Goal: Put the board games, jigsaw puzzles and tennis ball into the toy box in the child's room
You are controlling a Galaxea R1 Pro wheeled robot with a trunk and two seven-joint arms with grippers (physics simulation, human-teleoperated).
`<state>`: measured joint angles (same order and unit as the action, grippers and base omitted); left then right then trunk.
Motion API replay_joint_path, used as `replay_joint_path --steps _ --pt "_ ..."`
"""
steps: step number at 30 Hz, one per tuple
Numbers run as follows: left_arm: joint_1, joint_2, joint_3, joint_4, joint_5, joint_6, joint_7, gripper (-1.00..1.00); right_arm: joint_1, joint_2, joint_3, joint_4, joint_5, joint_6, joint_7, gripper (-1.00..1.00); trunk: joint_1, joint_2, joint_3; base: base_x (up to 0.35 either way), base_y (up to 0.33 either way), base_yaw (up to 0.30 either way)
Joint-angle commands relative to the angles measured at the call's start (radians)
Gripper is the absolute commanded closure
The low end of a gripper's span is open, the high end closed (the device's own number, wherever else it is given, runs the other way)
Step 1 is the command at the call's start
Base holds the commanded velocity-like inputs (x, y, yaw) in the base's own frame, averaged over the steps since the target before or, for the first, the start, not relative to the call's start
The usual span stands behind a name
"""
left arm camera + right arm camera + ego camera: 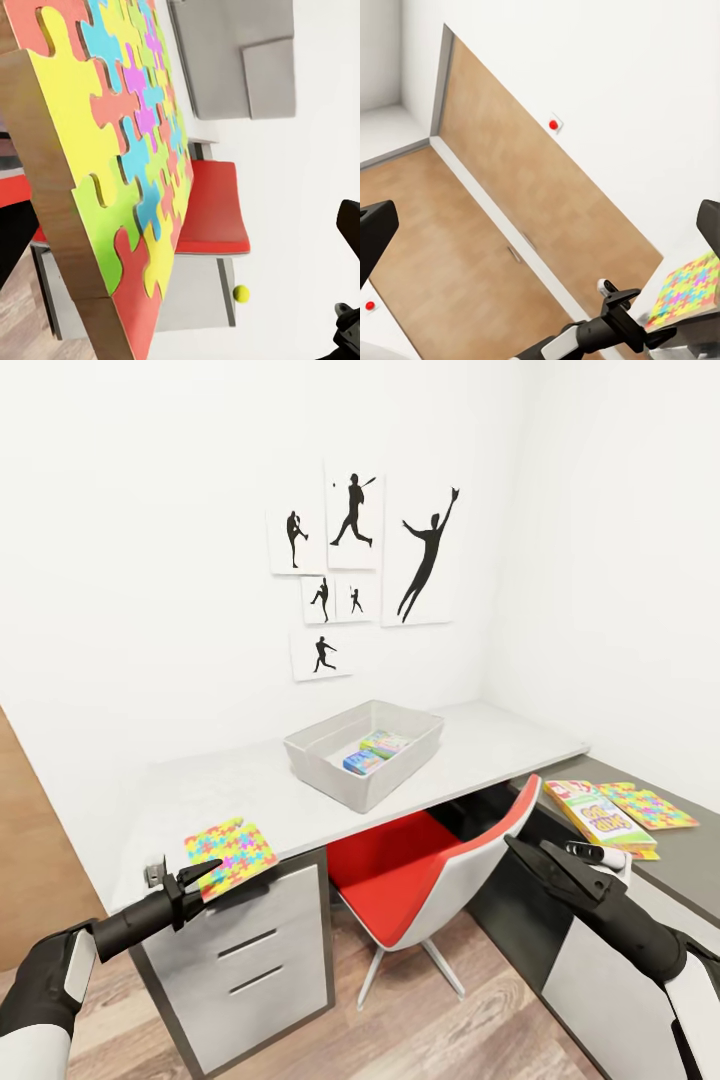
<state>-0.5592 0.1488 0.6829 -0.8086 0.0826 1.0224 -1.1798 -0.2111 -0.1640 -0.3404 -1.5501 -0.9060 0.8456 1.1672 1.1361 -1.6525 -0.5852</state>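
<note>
Now jigsaw puzzle (232, 855) near left end effector (205, 877).

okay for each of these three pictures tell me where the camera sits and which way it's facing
Head view: on the head, looking down over the desk, toy box and both arms.
Left wrist view: by the left gripper, facing the jigsaw puzzle it is reaching for.
Right wrist view: by the right gripper, facing a wooden door, fingertips at the edges.
All three share that puzzle.
</note>
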Motion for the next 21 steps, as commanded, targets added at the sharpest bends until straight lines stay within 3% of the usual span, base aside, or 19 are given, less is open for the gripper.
replay_joint_path --steps 1,8,9,21 --pt "-0.001 0.0 0.001 0.0 0.002 0.007 -0.002 -1.0 -0.001 0.0 0.0 0.0 -0.004 0.006 0.0 -1.0 0.0 0.0 -0.001 0.093 0.034 0.0" --pt "-0.001 0.0 0.001 0.0 0.002 0.007 -0.002 -1.0 -0.001 0.0 0.0 0.0 -0.004 0.006 0.0 -1.0 0.0 0.0 -0.001 0.066 0.027 0.0" --pt "-0.001 0.0 0.001 0.0 0.002 0.007 -0.003 1.0 -0.001 0.0 0.0 0.0 -0.004 0.006 0.0 -1.0 0.0 0.0 -0.001 0.013 0.005 0.0" --pt "-0.001 -0.002 0.0 0.0 0.001 0.008 -0.005 1.0 -0.001 -0.002 -0.002 0.001 -0.004 0.006 0.0 -1.0 0.0 0.0 -0.001 0.001 0.001 0.0"
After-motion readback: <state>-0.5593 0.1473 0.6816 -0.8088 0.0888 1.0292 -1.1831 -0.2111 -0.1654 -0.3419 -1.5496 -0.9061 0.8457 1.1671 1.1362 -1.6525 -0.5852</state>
